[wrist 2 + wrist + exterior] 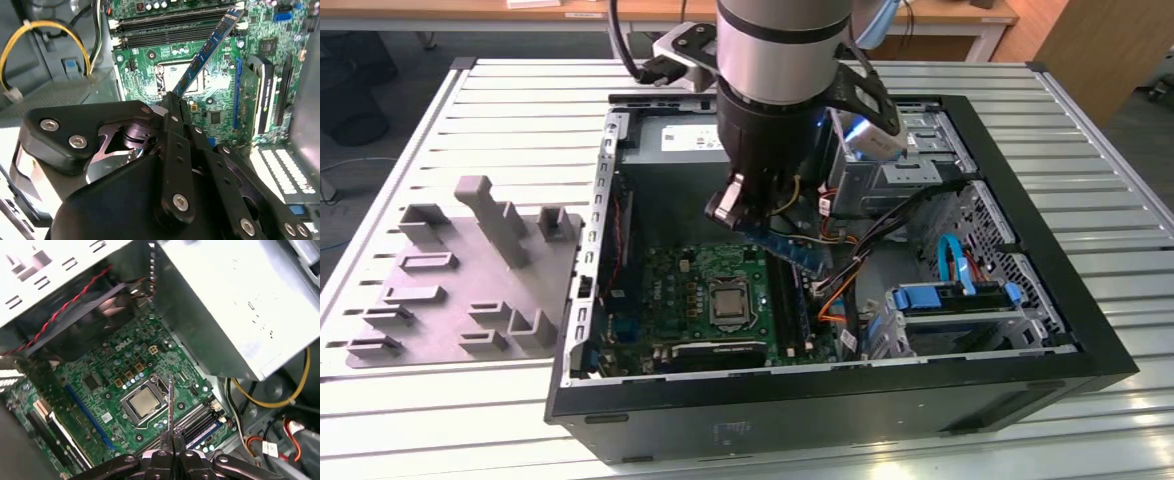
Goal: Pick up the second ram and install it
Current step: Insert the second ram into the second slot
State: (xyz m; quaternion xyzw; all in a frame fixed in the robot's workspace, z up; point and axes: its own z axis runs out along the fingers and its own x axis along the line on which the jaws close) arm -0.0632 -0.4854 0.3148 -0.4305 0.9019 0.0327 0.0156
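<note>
**On the slatted table (480, 100), a ram stick (795, 250) is held over the open computer case (854, 400)**

The metal table carries the case, which lies on its side with the cover off. Inside it, the gripper (742, 208) has its fingers pressed together on one end of the ram stick. In the second wrist view this thin green-blue board slants away from the fingertips (172, 107). The stick hangs tilted above the motherboard (674, 285), close to the processor socket (724, 303). It is near the long black slots (165, 27) but not seated in them. A grey tray (454, 300) of upright posts lies beside the case, on the exterior view's left.
</note>
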